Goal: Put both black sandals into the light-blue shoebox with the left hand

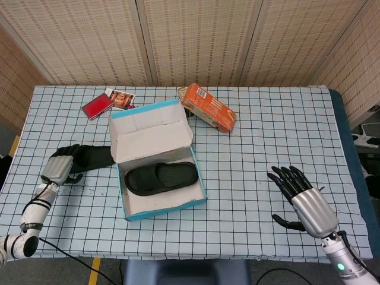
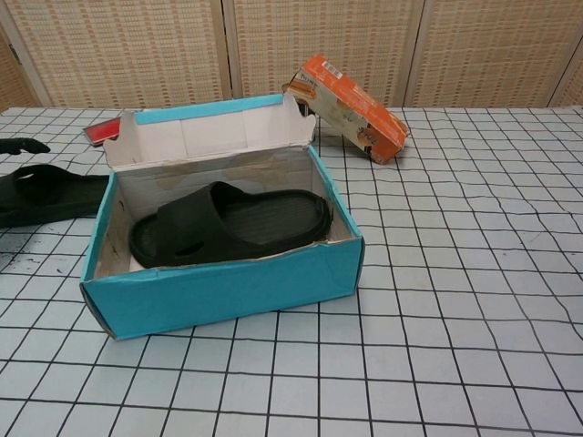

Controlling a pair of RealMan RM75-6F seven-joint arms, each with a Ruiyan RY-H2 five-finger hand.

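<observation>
Checked cloth covers the table (image 1: 267, 119), where the shoebox (image 1: 199, 190) already holds one sandal (image 1: 160, 177). By the left edge lies the second sandal (image 1: 95, 157), its length running toward the box. The left hand (image 1: 57, 167) covers its outer end, fingers draped over it; whether they grip cannot be told. The right hand (image 1: 303, 199) hovers far off, spread and empty.

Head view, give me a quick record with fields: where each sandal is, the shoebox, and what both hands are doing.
sandal one: black sandal in box, lying flat inside
sandal two: black sandal on table, left of the box
box: light-blue shoebox, lid open
left hand: on the outer end of the table sandal; grip unclear
right hand: fingers spread, holding nothing
</observation>
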